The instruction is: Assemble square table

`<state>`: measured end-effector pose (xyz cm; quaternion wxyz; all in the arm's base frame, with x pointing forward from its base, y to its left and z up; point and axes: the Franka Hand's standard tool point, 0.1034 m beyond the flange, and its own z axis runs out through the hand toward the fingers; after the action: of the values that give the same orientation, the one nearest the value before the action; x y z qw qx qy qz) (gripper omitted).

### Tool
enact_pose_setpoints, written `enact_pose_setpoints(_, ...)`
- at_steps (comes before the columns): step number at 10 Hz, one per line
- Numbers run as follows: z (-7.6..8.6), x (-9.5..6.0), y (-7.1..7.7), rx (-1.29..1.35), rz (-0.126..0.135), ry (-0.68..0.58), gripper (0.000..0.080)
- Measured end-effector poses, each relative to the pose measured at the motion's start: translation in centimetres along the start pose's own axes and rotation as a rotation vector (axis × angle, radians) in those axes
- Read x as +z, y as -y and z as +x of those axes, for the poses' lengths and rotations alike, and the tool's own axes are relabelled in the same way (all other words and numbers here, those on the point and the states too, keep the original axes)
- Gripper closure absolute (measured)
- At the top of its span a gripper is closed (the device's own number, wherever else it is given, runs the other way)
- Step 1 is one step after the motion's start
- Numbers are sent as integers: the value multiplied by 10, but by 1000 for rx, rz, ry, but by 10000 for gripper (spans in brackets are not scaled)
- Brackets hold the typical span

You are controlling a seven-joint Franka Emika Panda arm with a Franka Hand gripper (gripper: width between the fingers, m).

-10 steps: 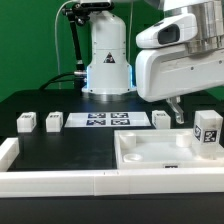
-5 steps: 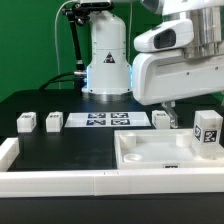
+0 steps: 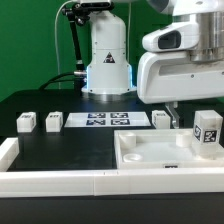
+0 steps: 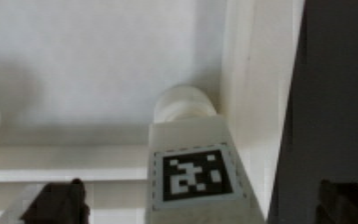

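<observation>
Starting at the exterior view's left, the far-left leg (image 3: 26, 122) and the second leg (image 3: 54, 121) stand apart on the black worktop (image 3: 60, 150), with the marker board (image 3: 110, 120) lying flat next along. The third leg (image 3: 161, 119) sits just beside my end effector (image 3: 176, 113), which hangs over the far edge of the tabletop (image 3: 150, 150). The fourth leg (image 3: 207, 130) stands upright at the tabletop's right end. My end effector is spread wide and holds nothing. In the wrist view a tagged leg (image 4: 194, 165) shows between my fingertips (image 4: 60, 203), against the white tabletop. It is the fourth leg. I judge these legs to be light, rigid and smooth, so I would pinch one squarely across its flat sides. The tabletop looks stiff but broad, and only its rim offers a hold.
</observation>
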<state>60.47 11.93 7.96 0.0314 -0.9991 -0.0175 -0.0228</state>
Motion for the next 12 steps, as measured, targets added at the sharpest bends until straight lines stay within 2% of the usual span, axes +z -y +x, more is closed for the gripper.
enact_pose_setpoints(4, 3, -1, -4, -57, 0, -6, 150)
enact_pose_setpoints(8, 11, -7, 0, -62, 1, -19, 150)
enact_pose_setpoints(10, 11, -7, 0, -63, 1, -19, 440)
enact_pose_setpoints(11, 11, -7, 0, -63, 1, -19, 509)
enact_pose_setpoints(12, 11, -7, 0, -55, 2, -20, 509)
